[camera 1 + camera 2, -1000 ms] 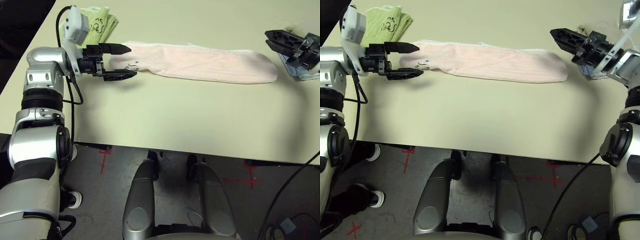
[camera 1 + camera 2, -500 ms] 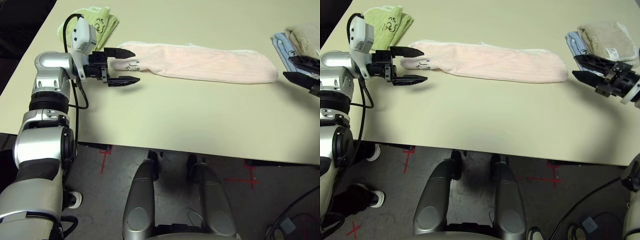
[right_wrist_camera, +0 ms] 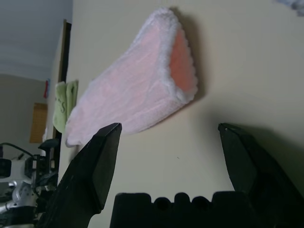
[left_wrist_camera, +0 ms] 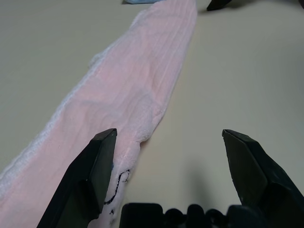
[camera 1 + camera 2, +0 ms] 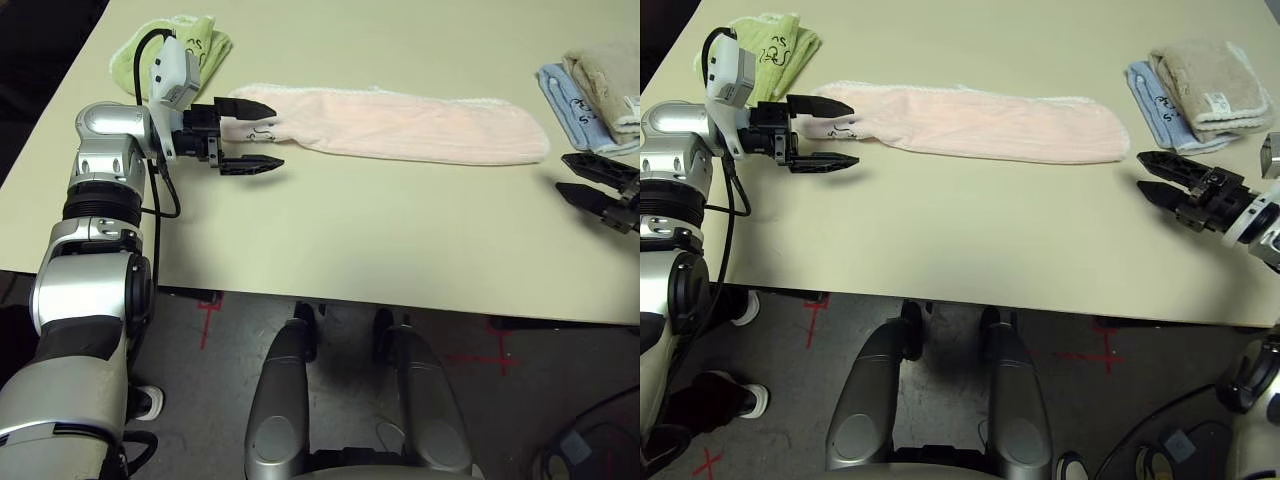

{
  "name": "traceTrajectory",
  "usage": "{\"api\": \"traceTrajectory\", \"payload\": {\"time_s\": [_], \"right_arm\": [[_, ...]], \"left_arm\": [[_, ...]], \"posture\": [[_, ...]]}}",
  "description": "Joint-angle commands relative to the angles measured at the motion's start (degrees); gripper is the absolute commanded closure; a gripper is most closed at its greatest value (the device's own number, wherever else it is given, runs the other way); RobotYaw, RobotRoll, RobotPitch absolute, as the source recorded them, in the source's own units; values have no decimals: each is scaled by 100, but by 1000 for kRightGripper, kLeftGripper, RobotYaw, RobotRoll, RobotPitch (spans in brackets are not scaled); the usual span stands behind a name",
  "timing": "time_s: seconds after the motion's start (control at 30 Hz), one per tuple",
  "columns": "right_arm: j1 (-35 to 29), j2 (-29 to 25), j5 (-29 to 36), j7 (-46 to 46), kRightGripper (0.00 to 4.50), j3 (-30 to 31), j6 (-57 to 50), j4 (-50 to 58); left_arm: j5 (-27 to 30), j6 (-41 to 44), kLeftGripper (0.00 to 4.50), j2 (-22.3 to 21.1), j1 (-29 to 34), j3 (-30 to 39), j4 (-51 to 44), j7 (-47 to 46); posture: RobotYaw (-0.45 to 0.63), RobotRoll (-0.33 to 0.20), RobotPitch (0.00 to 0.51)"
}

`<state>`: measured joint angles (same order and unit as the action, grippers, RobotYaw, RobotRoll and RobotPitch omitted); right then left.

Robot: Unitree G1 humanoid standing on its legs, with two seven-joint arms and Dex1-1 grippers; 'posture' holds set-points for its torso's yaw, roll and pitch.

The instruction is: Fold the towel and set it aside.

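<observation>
The towel [image 5: 400, 124] is lying as a long narrow strip across the far half of the table [image 5: 350, 240], apparently folded once lengthwise and awaiting an end-to-end fold. The left end effector [image 5: 250, 133] is hovering wide open and empty, level, straddling the towel's left end. The right end effector [image 5: 1162, 175] is hanging wide open and empty near the right end, pointing left, not touching it.
</observation>
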<state>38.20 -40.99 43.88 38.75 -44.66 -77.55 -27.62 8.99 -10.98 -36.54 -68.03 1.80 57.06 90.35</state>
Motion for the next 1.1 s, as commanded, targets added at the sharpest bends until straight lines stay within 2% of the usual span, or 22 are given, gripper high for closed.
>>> {"api": "traceTrajectory", "payload": {"time_s": [0.03, 0.53, 0.9, 1.0, 1.1], "right_arm": [[-97, 336, 51, -343, 48, 74, 35, 48], [488, 1202, 181, -1223, 48, 283, 805, -52], [744, 1506, 330, -1906, 48, 373, 1142, 317], [754, 1555, 357, -2078, 627, 378, 1256, 375], [755, 1584, 417, -2184, 1672, 394, 1320, 435]], "left_arm": [[-13, 21, 0, -1, -52, -41, -38, 50], [-28, 24, 0, -31, -69, -48, -7, 29], [58, 99, 0, -92, 57, 83, 43, -133], [32, 192, 0, -115, 63, 78, 44, -205], [12, 319, 0, -139, 80, 76, 20, -341]], "posture": [[48, 0, 411], [53, 0, 409], [54, 0, 412], [55, 0, 413], [56, 0, 412]]}}
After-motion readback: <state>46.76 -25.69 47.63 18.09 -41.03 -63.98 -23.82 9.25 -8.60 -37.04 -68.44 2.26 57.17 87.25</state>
